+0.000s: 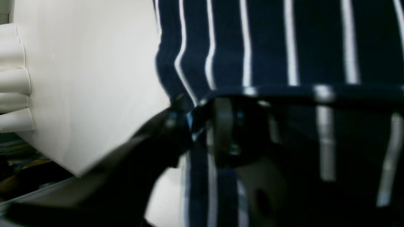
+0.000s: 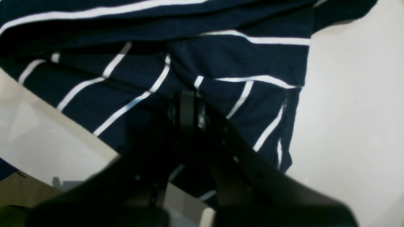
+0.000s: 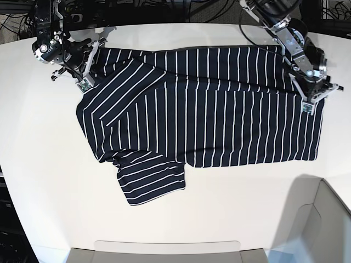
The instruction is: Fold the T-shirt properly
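Note:
The navy, white-striped T-shirt (image 3: 208, 109) lies spread on the white table (image 3: 219, 213), one sleeve (image 3: 151, 181) jutting toward the front and the upper-left part folded over diagonally. My right gripper (image 3: 84, 83) sits at the shirt's upper-left corner. In the right wrist view that gripper (image 2: 187, 101) is shut, with bunched cloth (image 2: 221, 56) pinched at its tips. My left gripper (image 3: 309, 104) is at the shirt's right edge. In the blurred left wrist view the left gripper (image 1: 199, 116) has its jaws apart, and a hem of the shirt (image 1: 268, 47) lies across them.
A grey tray (image 3: 164, 251) sits at the table's front edge and a pale bin (image 3: 323, 219) at the front right. Cables run behind the back edge. In the left wrist view, white rounded shapes (image 1: 14, 78) stand beyond the table's edge.

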Motion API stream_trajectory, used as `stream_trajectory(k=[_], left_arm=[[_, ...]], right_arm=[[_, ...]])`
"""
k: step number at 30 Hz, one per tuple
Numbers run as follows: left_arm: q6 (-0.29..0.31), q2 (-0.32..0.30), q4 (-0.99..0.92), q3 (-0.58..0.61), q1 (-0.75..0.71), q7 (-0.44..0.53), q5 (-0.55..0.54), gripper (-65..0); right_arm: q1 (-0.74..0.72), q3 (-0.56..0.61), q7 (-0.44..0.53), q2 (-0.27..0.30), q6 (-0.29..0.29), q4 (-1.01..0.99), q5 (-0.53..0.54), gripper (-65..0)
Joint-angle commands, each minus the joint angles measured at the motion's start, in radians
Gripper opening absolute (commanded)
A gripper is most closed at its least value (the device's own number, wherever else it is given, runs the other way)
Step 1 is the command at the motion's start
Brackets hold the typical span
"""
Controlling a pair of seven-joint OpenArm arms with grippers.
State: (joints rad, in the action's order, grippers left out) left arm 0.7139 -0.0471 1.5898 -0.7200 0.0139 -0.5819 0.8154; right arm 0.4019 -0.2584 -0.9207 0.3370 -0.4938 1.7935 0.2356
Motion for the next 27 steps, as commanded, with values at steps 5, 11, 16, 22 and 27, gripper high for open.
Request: stream_trajectory(k=[5,11,16,22,27], left_arm=[[-0.016,-0.035,0.019,0.029,0.011,0.007,0.002,-38.8],[-0.016,-0.035,0.019,0.02,0.085,0.006,0.003,-38.8],[-0.016,-0.029,0.051,0.018,0.097,0.003,-0.001,-38.8],[-0.016,0.075,0.152,0.018,0.079,0.004,-0.001,-51.8],[-0.016,0.141,0.177,0.02,0.05,-0.002,-0.001,-65.0]], right_arm=[[-0.005,-0.005,0.007,0.009,0.002,0.012,0.003,-65.0],[-0.005,-0.005,0.007,0.009,0.002,0.012,0.003,-65.0],[-0.007,-0.005,0.007,0.009,0.004,0.012,0.003,-65.0],[-0.027,-0.011,0.009,0.009,0.004,0.027,0.009,-65.0],[-0.031,-0.012,0.009,0.009,0.004,0.075,0.011,-65.0]])
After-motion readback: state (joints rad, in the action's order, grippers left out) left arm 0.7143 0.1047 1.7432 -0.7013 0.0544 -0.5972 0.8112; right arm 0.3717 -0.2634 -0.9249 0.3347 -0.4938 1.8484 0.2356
